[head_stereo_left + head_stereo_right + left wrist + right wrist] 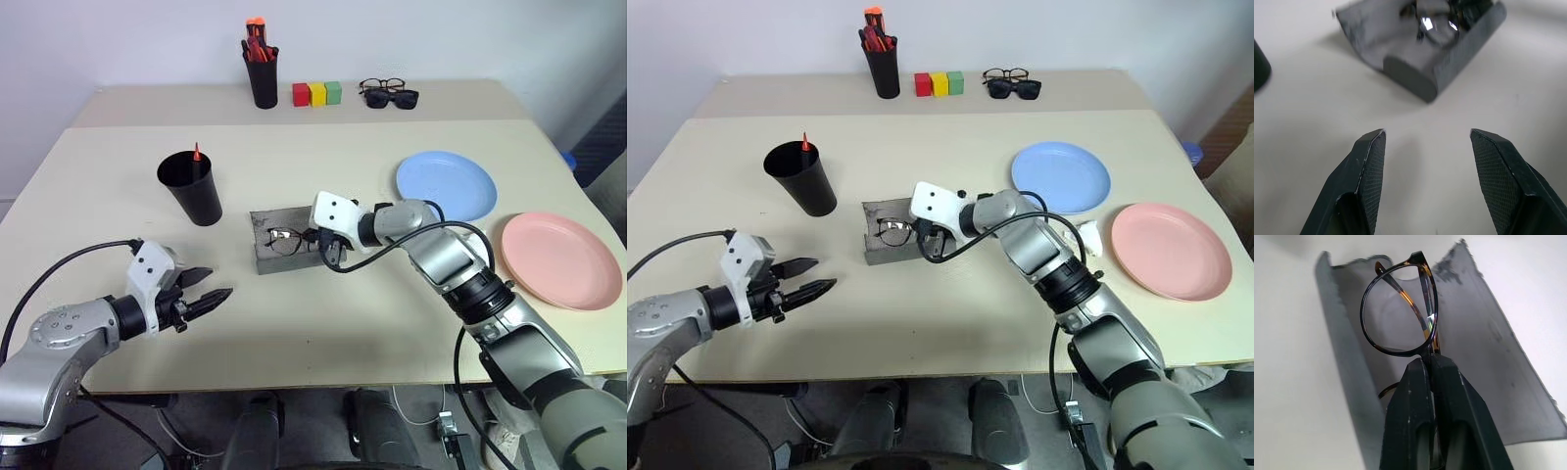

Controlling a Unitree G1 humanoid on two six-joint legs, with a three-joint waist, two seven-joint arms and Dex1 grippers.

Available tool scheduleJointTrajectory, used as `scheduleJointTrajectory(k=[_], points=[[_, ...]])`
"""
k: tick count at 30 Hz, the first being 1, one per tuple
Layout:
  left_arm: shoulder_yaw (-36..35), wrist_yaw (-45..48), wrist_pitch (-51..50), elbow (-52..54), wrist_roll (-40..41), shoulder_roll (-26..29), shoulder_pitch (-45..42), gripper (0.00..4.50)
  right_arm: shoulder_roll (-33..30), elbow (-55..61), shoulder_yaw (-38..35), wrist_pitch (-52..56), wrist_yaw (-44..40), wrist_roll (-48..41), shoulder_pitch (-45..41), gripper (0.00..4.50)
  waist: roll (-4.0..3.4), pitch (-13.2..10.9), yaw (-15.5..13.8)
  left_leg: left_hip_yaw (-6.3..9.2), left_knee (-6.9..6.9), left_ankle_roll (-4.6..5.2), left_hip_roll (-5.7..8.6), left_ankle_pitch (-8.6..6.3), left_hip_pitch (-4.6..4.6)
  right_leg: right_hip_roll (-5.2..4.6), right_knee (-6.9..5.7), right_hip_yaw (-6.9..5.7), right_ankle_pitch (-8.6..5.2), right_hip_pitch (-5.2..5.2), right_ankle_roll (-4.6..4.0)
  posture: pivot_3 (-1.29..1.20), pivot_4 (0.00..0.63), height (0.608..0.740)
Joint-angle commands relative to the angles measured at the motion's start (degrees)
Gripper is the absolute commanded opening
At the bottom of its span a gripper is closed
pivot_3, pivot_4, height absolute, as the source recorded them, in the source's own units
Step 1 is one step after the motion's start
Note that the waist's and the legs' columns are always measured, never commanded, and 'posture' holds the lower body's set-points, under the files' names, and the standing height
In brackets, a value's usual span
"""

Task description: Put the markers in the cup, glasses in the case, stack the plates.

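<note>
One pair of thin round-lensed glasses (pixel 1400 318) sits pinched at its bridge between the right gripper's (pixel 328 245) jaws, which are nearly together on the frame. The glasses hang over the open grey case (pixel 279 242), their lenses just above its silvery lining, and whether they touch the lining cannot be told. The case is the landmark here: it lies flat near the middle of the worktop (pixel 313 323), with the right gripper reaching in at its right end.

To the left of the case and a little farther back stands the black cup (pixel 194 188), upright, with the red tip of a marker (pixel 197 152) poking above its rim. In front of the case and off to its left, the left gripper (pixel 208 299) hovers over bare worktop, its jaws spread wide with nothing between them, pointing toward the case but well apart from it.

To the right of the case and somewhat back lies the light blue plate (pixel 447 186); farther right again and nearer the front edge lies the salmon pink plate (pixel 560 259), the two plates side by side, not stacked.

Well behind the case, on the far table section by the wall, stand a slim black pen pot (pixel 262 78) of orange-red pens, three small coloured blocks (pixel 316 94) in a row, and two more pairs of spectacles (pixel 388 94).
</note>
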State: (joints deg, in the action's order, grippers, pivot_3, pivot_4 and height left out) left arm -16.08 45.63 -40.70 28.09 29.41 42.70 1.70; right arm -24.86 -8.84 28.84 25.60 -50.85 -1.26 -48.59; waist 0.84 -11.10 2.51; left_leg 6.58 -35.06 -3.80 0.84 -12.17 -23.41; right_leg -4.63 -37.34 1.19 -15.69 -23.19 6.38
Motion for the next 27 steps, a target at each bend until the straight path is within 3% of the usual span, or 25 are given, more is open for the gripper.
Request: scheduleJointTrajectory(k=[1,4,7,10,16,22,27], points=[[0.8,-0.9,-1.4,-2.8,1.6,0.1,-5.6,2.54,1.2,3.8,-3.4,0.4,1.5,0.2,-0.7,1.92,0.0,0.0,0.0,0.0,0.0,0.0,0.0,0.0,0.0,0.0,0.0,0.0,0.0,0.0,0.0,0.0,0.15,0.74],[4.3,-1.3,-2.1,-5.9,1.9,-1.5,-12.7,1.42,0.2,7.1,-6.3,0.6,3.1,0.3,0.3,3.5,0.0,0.0,-0.3,0.01,-0.04,0.0,0.02,0.0,-0.02,0.0,-0.01,-0.01,0.01,0.02,0.02,0.0,0.15,0.74],[10.8,-5.8,-2.5,-12.4,-2.4,-5.6,-24.3,0.06,-3.2,14.7,-10.1,1.5,2.6,-1.1,4.5,3.51,0.01,0.0,-1.1,0.0,-0.04,0.0,0.06,0.0,-0.03,-0.04,0.02,0.0,0.01,0.04,0.03,0.0,0.15,0.74],[16.4,-11.5,-4.3,-22.1,-7.3,-11.8,-36.9,0.06,-6.4,22.9,-13.8,3.4,2.2,-2.9,10.1,3.51,0.13,0.0,-2.1,0.11,-0.13,0.0,0.12,0.0,-0.06,-0.05,0.05,-0.12,0.04,0.11,0.1,0.0,0.15,0.74],[22.1,-14.0,-6.4,-43.6,-12.3,-20.7,-54.9,0.06,-10.9,36.9,-17.8,7.7,2.5,-5.8,21.6,3.51,0.13,0.0,-1.1,0.05,-0.1,0.02,0.17,-0.01,-0.08,-0.07,0.08,-0.02,0.08,0.08,0.2,0.0,0.15,0.74],[28.6,-10.5,-0.2,-63.7,-20.1,-24.0,-63.7,0.06,-11.5,43.3,-18.8,12.1,5.7,-6.5,27.1,3.51,0.12,0.0,0.0,0.04,-0.12,0.02,0.17,-0.01,-0.07,-0.06,0.06,-0.01,0.08,0.07,0.2,0.0,0.15,0.74],[31.3,-2.3,1.7,-67.9,-22.6,-22.9,-65.2,0.06,-11.4,45.7,-18.8,14.3,7.7,-7.1,28.3,3.51,0.14,0.0,-0.1,0.05,-0.1,0.02,0.16,-0.01,-0.08,-0.06,0.06,-0.01,0.07,0.06,0.21,0.0,0.15,0.74]])
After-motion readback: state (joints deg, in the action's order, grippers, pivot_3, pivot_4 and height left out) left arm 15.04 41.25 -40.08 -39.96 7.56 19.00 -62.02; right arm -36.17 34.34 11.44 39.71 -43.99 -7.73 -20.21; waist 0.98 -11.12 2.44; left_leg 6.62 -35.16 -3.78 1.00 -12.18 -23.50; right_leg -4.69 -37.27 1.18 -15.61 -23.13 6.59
